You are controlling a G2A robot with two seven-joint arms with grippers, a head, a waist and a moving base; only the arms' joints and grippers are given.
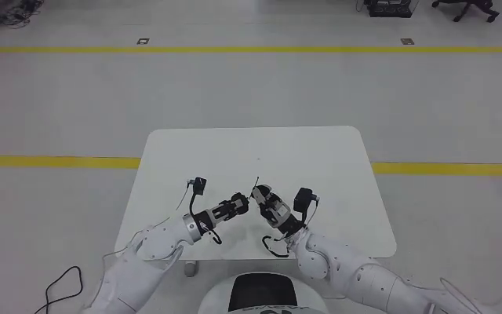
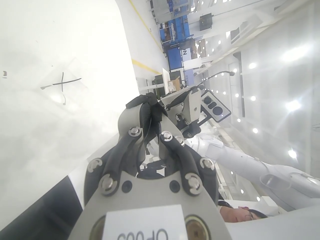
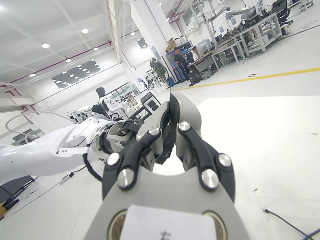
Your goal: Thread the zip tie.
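Above the counter's (image 1: 314,157) middle, the zip tie (image 3: 169,93) was pinched in the right pincer (image 3: 171,103). It was seemingly pinched in the left pincer (image 2: 150,103) too.

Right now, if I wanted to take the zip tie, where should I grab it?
Probably take the zip tie by its thin tail poking out of the shut right gripper, coming from beyond the tips: the rest is pinched inside.

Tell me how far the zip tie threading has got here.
Done: the zip tie is off the table, pinched in the right hand, one end sticking up. In hand: the left hand grips it too, hands tip to tip. Left: no closed loop shows; whether the tail has entered the head is hidden.
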